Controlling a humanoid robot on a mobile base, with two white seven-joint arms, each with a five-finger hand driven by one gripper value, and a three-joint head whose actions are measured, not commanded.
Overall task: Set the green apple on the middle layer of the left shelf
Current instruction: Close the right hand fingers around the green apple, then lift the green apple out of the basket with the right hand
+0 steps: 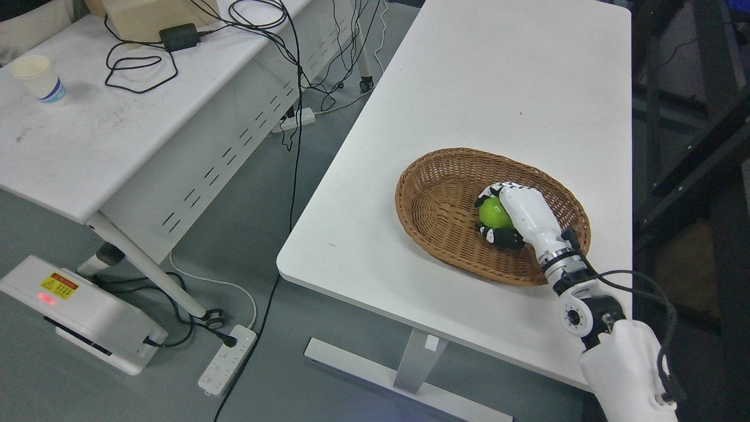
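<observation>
A broad white tabletop (492,94) fills the right half of the head view, running from the far edge down to a rounded near corner. A second white tabletop (88,146) stands well apart to the left, across a strip of grey floor (246,246), with black cables (258,23) looped over its far end and trailing down its side.

Near the front right of the main tabletop lies an oval wicker basket (436,193), its rim clear of the table's edges. The right arm (627,357) comes in from the lower right corner and reaches over the basket's near rim.

On the floor at lower left sits a white box (88,316) with a yellow warning label, and just beside it a white power strip (228,357).

Inside the basket, right of its middle, the right hand (498,214) is wrapped around the green apple (494,213), fingers (495,189) curled over its far side and more of the hand below it; the apple is low in the basket, whether touching the weave I cannot tell

A paper cup (38,79) stands upright on the left tabletop
</observation>
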